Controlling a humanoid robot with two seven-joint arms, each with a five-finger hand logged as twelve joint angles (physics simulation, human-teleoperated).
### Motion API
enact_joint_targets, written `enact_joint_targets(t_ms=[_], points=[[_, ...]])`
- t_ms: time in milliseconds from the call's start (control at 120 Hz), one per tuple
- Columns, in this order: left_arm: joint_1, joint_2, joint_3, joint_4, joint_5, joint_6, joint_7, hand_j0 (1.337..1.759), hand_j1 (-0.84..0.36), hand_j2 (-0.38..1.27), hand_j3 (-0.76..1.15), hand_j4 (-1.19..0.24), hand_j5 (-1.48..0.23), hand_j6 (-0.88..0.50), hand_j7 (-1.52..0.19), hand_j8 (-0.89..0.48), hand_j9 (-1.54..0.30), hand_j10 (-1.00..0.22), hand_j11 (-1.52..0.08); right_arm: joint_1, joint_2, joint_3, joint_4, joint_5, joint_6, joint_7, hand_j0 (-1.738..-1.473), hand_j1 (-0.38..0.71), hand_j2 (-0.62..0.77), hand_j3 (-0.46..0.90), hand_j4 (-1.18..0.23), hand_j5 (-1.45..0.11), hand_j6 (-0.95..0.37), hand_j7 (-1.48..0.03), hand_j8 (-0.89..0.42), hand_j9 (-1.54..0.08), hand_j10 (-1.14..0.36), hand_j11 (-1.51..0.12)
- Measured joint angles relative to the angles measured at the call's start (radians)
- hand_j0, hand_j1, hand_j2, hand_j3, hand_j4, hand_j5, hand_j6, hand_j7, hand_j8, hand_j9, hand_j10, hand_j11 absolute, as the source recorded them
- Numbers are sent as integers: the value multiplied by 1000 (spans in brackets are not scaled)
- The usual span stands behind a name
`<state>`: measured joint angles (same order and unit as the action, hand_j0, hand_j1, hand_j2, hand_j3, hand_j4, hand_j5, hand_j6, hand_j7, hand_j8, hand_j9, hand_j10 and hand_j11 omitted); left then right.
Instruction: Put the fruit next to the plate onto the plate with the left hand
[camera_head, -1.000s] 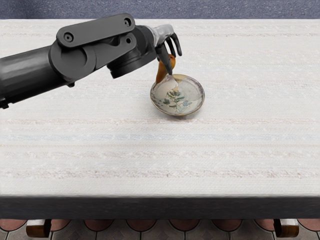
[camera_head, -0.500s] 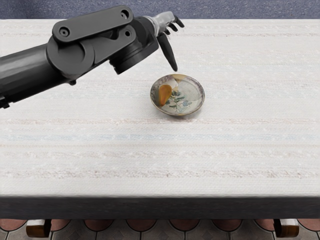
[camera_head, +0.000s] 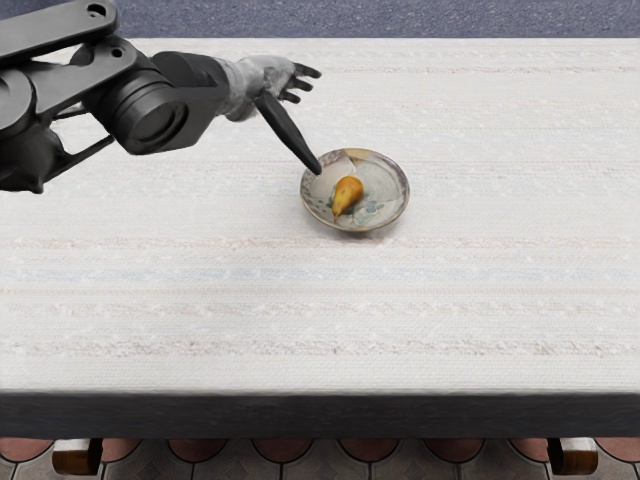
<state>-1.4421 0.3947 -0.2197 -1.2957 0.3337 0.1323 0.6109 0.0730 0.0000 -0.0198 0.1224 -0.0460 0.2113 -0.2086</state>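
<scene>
over the tabletop (camera_head: 480, 300), left hand (camera_head: 270, 85) is hovering open, gripping nothing, one finger (camera_head: 291, 134) pointing down just beside the plate (camera_head: 385, 180) rim. pear (camera_head: 346, 192) is lying inside the plate. risk: finger clipping the rim, tipping pear out.

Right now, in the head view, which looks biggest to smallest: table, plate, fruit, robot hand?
1. The table, by far.
2. The plate and the left robot hand look about alike. The hand may sit nearer the camera, so I won't rank them.
3. The fruit, lying on the plate, looks smallest.
</scene>
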Motion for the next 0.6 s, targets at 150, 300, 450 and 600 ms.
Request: enact_joint_targets(t_ms=[150,300,450,600], points=[[185,76,-89,-152,-183,-108,0,1658,306,10,0,-37,-48,-37,-48,-36,-48,-37,-48,2,0,0,0,0,0,0,-1658,-349,0,0,0,0,0,0,0,0,0,0],[356,184,-207,-201,-295,-319,0,1658,311,8,0,-33,-42,-33,-42,-32,-42,-33,-42,3,0,0,0,0,0,0,-1658,-349,0,0,0,0,0,0,0,0,0,0],[454,318,-265,-230,-473,-550,0,1658,313,7,0,-30,-40,-30,-40,-30,-40,-31,-40,4,0,0,1,0,4,0,-1658,-349,0,0,0,0,0,0,0,0,0,0],[462,430,-273,-235,-529,-695,0,1658,315,6,0,-28,-37,-28,-37,-28,-37,-28,-37,4,0,0,3,0,6,0,-1658,-349,0,0,0,0,0,0,0,0,0,0]])
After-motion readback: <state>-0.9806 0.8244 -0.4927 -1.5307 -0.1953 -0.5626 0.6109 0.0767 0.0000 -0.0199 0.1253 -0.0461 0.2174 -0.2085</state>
